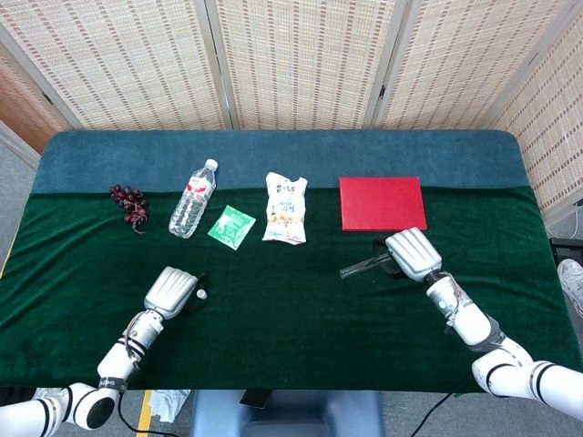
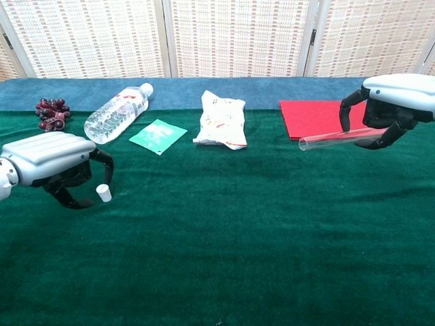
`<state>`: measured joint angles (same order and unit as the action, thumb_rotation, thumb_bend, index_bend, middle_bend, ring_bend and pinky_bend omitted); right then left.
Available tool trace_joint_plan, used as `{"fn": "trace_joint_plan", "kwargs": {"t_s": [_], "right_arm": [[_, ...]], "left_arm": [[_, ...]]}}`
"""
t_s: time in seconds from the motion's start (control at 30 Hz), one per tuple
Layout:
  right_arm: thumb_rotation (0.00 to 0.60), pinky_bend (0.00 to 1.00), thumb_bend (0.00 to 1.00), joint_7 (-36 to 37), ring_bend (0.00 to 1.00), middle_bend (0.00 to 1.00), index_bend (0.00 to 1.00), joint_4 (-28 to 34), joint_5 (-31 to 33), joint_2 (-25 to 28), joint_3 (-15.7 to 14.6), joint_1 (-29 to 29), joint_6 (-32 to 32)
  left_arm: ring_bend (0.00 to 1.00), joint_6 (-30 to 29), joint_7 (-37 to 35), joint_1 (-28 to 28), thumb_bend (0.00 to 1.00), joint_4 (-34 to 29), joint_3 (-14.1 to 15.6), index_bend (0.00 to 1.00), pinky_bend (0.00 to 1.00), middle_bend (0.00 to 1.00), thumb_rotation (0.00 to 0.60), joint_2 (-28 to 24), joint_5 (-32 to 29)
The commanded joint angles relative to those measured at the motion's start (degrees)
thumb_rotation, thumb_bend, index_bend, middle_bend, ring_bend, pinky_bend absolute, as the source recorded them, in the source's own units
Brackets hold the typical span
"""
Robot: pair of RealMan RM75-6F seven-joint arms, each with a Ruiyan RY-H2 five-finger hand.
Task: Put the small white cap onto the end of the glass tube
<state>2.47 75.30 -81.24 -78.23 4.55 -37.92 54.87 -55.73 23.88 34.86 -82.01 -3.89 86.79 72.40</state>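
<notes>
- Small white cap (image 2: 103, 193) stands upright on the green cloth (image 2: 224, 231), just beside the left hand (image 2: 54, 163), off its fingertips; head view shows the cap (image 1: 201, 293) at that hand's far edge (image 1: 171, 289)
- Left hand fingers curled down toward the cloth, nothing clamped between them; cap looks free, apart from the fingertips or at most brushing one
- Right hand (image 2: 391, 102) grips the glass tube (image 2: 333, 139) near one end, fingers wrapped round it; tube held off the table, roughly level, open end pointing toward the robot's left; same tube in the head view (image 1: 361, 266) poking out from under the hand (image 1: 412, 253)
- Step in hand, by my reading: get the cap pinched. Best to close thumb and a finger on the cap's sides with its opening left clear, then carry it to the tube's free end
- Keep the tube steady and level meanwhile; line up axes before pressing on
- Risk: the cap is tiny and light, so a fingertip could knock it over or flick it away
- Hard to tell: which way the cap's opening faces; exact contact between fingertips and cap
- Tube's gripped end hidden inside the right hand; both forearms cut off at the chest view's edges
</notes>
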Motion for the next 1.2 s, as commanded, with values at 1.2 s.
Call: {"fn": "trace_joint_plan", "kwargs": {"t_s": [1.2], "right_arm": [[0.600, 1.00, 0.71, 2.8, 1.00, 1.00, 0.79, -2.2, -0.7, -0.8, 0.0, 0.7, -0.4]], "left_arm": [[0.82, 1.4, 0.0, 1.9, 0.43, 0.3, -0.2, 0.51, 0.79, 0.95, 0.600, 0.5, -2.8]]}}
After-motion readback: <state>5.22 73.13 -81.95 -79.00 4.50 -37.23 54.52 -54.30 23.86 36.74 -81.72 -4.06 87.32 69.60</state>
